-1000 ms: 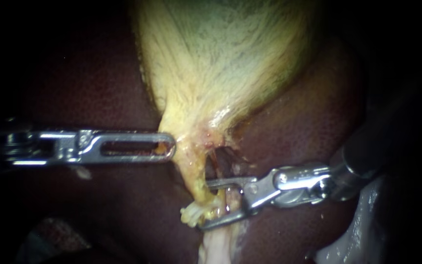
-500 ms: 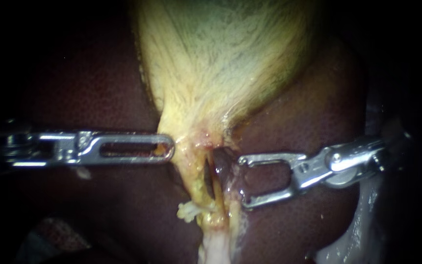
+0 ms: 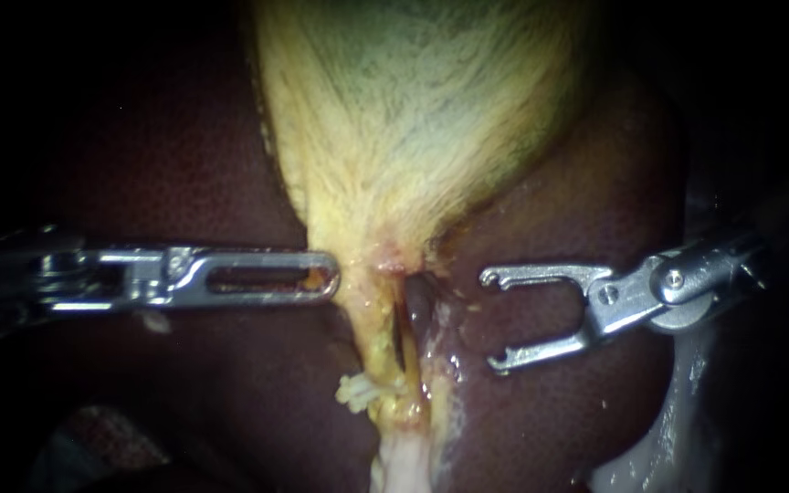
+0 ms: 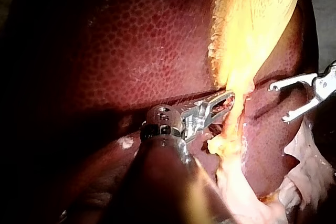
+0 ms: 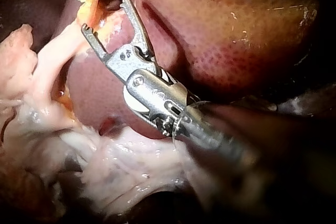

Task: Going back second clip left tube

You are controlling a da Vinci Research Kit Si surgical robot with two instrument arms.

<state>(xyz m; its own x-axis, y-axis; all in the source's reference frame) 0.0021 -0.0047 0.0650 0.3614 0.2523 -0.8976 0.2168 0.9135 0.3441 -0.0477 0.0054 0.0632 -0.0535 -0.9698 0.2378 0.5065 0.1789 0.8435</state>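
Observation:
The yellow gallbladder (image 3: 413, 110) narrows to a neck over the dark red liver (image 3: 166, 164). Below the neck a yellow tube (image 3: 381, 338) runs down beside a dark slit. I can make out no clip on it. My left instrument (image 3: 332, 277) comes in level from the left, and its slotted jaws are shut on the edge of the gallbladder neck. The left wrist view shows the same grip by my left instrument (image 4: 228, 98). My right instrument (image 3: 493, 319) lies to the right of the tube and apart from it. Its hooked jaws are open and empty, as the right wrist view of my right instrument (image 5: 103, 12) confirms.
A frayed whitish tuft (image 3: 355, 393) sticks out at the tube's left. A pale strand (image 3: 404, 461) continues downward from it. Wet whitish tissue (image 3: 650, 447) lies at the lower right, under my right instrument's shaft. The same whitish tissue (image 5: 105, 166) shows in the right wrist view.
My right instrument has drawn back to the right, from jaws around the tube to jaws free over the liver, still open. My left instrument has edged slightly right, still gripping.

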